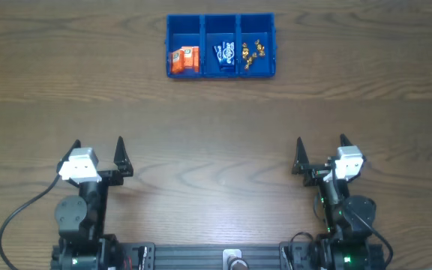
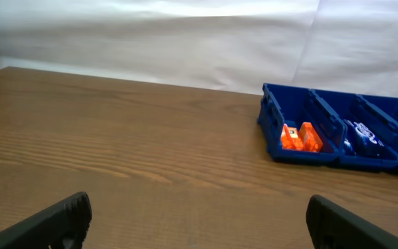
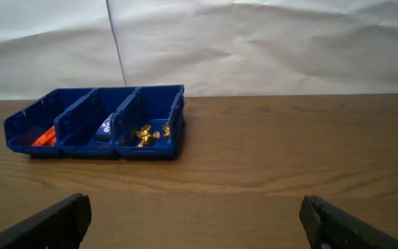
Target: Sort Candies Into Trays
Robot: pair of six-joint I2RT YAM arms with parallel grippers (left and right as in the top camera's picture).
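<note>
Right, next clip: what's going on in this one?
Nothing is being handled. The left gripper and right gripper sit near their bases with fingers open and nothing in them. At the far side of the table, the tray holds orange candies in one end compartment, blue candies in the middle and gold candies in the other end. No loose candies lie on the table, so the sorting looks finished.
</note>
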